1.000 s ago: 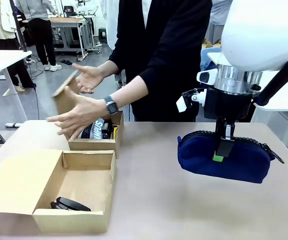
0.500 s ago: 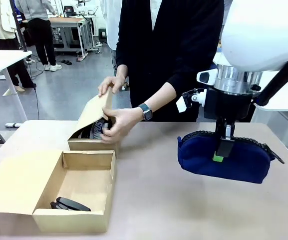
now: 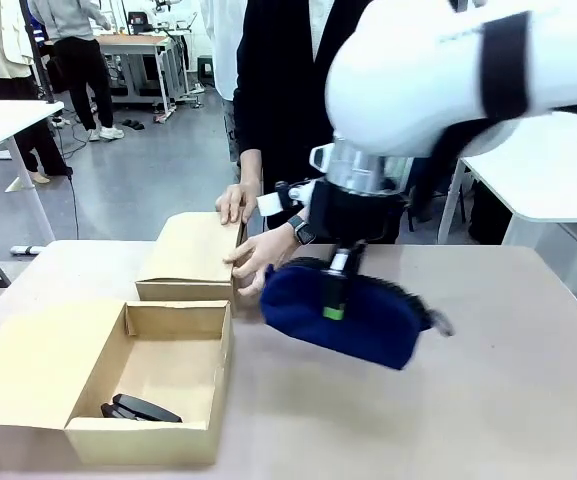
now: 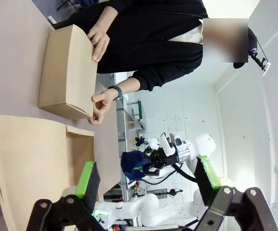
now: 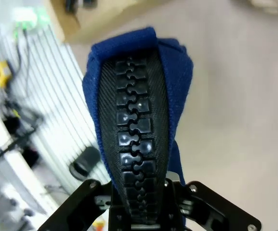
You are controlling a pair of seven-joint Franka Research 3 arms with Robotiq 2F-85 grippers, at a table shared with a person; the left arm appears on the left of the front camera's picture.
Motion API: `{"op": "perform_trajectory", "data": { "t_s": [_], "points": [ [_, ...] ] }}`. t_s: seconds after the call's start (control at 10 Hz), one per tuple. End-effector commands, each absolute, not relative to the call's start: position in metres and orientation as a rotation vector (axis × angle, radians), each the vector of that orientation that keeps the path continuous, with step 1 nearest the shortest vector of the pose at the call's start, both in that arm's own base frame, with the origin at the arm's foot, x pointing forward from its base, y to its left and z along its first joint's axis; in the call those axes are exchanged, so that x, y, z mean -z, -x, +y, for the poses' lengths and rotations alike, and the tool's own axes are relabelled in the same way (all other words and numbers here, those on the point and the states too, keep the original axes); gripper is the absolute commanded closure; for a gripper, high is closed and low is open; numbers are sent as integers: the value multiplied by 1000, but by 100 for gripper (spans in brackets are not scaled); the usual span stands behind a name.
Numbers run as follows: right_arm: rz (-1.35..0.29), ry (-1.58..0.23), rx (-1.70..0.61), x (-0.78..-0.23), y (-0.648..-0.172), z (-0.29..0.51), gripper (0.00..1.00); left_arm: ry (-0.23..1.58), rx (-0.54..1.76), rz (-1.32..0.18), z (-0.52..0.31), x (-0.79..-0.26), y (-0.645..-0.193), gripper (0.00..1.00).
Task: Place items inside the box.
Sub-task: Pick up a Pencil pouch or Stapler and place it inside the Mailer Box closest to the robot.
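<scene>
Gripping navy pouch (image 3: pixel 373 328) by zipper, right claw (image 3: pixel 334 302) hovers (bare table (image 3: pixel 508 400) beneath).

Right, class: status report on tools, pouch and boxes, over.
Right tool shut on pouch. Left tool open, empty. Open box holds stapler. Person's hand on closed box, close to pouch.

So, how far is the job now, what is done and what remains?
Done: the far box is closed, the person's hands resting on it, and a black stapler lies in the open near box. In hand: the right gripper holds the blue pouch above the table. Left: putting the pouch into the open box, probably.
</scene>
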State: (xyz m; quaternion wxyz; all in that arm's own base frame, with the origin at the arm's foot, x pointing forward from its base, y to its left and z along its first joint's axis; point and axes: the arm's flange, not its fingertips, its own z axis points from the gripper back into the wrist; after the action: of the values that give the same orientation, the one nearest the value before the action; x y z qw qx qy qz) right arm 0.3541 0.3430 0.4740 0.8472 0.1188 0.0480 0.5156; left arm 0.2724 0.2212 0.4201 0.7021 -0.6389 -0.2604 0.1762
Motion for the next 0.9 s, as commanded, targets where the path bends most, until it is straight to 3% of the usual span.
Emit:
{"op": "perform_trajectory", "data": {
  "t_s": [0.0, 0.2, 0.4, 0.8],
  "points": [
    [133, -280, -1010, -479, -361, 318, 93, 1426, -376, -593, 220, -421, -270, 0],
    [166, -329, -940, -502, -351, 237, 93, 1426, -376, -593, 220, -421, -270, 0],
    [35, -471, -628, -516, -320, 133, 93, 1426, -376, -593, 220, -421, -270, 0],
    [22, -545, -594, -496, -315, 115, 93, 1426, -376, -593, 220, -421, -270, 0]
  ]
}}
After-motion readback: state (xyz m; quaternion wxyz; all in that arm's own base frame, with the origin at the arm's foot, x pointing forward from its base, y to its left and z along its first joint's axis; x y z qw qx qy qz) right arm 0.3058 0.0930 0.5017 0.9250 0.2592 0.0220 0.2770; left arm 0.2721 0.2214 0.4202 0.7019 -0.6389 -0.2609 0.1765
